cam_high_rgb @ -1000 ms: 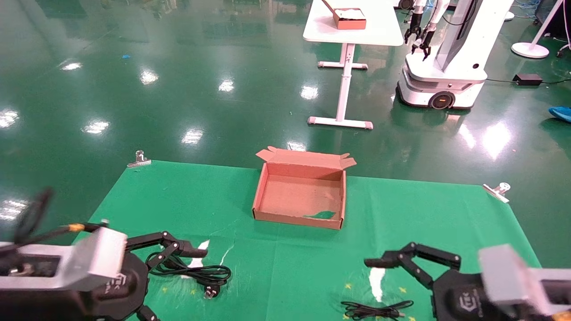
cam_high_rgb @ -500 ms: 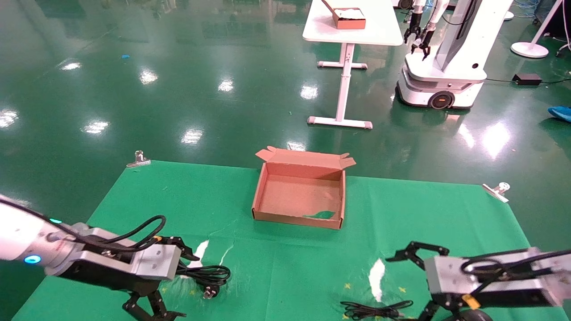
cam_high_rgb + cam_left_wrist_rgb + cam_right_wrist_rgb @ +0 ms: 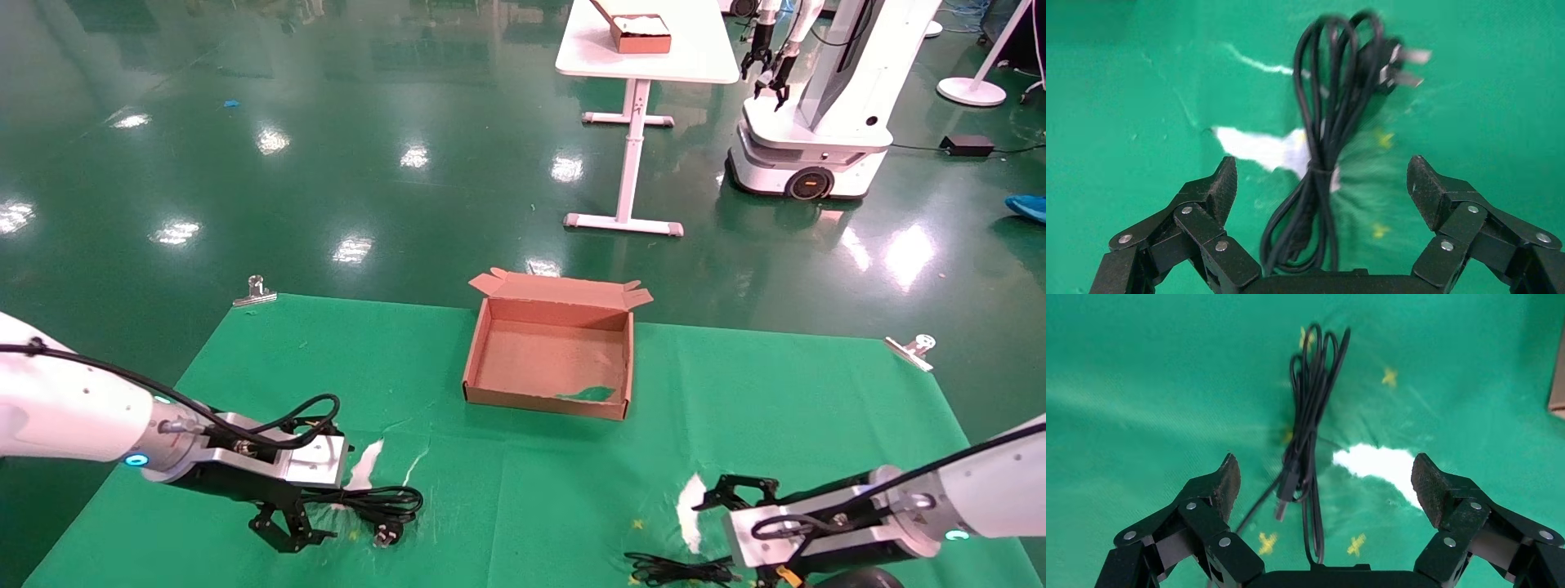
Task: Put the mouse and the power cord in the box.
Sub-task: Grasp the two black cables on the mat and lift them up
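**Both tools spread above their cables; box empty**

The left tool [image 3: 294,527] stood low over the green-covered table [image 3: 817,392], at its near left. Its fingers [image 3: 1211,190] were spread wide apart, one to each side of the power cord [image 3: 372,500], gripping nothing. The cord lay coiled in long loops on the cloth, tied at the waist, with its pronged plug at the end away from the arm (the plug appeared blurred in the left wrist view).

The right tool [image 3: 739,494] was at the near right of the table, likewise wide apart with nothing between its fingers [image 3: 1431,487]. Beneath it lay a bundle of thin black cable [image 3: 1309,416] ending in a small connector, beside a white patch [image 3: 1379,465] in the cloth. The dark, rounded mouse body could be made out at the near edge, under the right arm.

The box [image 3: 549,404] sat open at the middle of the table, well apart from both tools, flaps on its far edge, a green smear on its floor, nothing inside.

Beyond the table, another robot [image 3: 817,114] stood by a white table [image 3: 654,57] carrying a smaller reddish box [image 3: 639,33].
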### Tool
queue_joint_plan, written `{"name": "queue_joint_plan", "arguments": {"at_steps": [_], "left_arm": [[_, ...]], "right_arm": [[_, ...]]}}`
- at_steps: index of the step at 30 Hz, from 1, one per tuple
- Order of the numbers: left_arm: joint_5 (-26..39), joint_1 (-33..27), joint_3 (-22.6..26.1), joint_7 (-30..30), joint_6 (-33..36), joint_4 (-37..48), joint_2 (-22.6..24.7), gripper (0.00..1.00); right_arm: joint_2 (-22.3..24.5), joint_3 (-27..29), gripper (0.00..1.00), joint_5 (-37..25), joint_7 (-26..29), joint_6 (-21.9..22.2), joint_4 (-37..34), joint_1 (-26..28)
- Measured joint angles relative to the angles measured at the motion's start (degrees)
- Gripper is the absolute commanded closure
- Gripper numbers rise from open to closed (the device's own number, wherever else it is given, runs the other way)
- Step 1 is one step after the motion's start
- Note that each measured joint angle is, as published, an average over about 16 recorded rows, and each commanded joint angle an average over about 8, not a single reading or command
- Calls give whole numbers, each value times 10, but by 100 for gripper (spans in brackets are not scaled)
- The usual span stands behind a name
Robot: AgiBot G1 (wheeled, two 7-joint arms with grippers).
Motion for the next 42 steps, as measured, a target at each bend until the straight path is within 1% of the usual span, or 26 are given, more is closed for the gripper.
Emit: {"name": "queue_joint_plan", "arguments": {"at_steps": [8,19,20,21,22,23,27,28,29,30,31,42], "left_arm": [[12,0,6,38,-52,57,27,0],[12,-1,5,71,-71,101,41,0],[12,-1,5,73,-72,104,41,0],[12,-2,5,75,-72,106,41,0],[12,-2,5,77,-72,108,42,5],[12,-2,4,79,-72,110,42,13],[11,-2,4,86,-72,116,44,63],[11,-2,4,87,-72,117,44,76],[11,-2,4,89,-72,118,44,88],[11,-2,4,90,-72,119,44,96],[11,-3,4,91,-72,119,45,100],[11,-3,4,93,-71,120,45,100]], "right_arm": [[-28,-8,0,-14,-44,26,-64,16],[-45,-9,0,-17,-77,35,-110,25],[-46,-9,1,-17,-79,36,-112,25],[-47,-9,8,-16,-80,36,-114,26],[-48,-9,18,-16,-82,36,-116,26],[-48,-9,31,-16,-83,36,-118,26],[-51,-8,81,-14,-88,36,-125,27],[-52,-7,92,-14,-89,36,-126,27],[-52,-7,98,-14,-89,35,-127,27],[-53,-7,100,-13,-90,35,-127,28],[-53,-7,100,-13,-91,35,-128,28],[-53,-6,100,-13,-92,34,-129,29]]}}
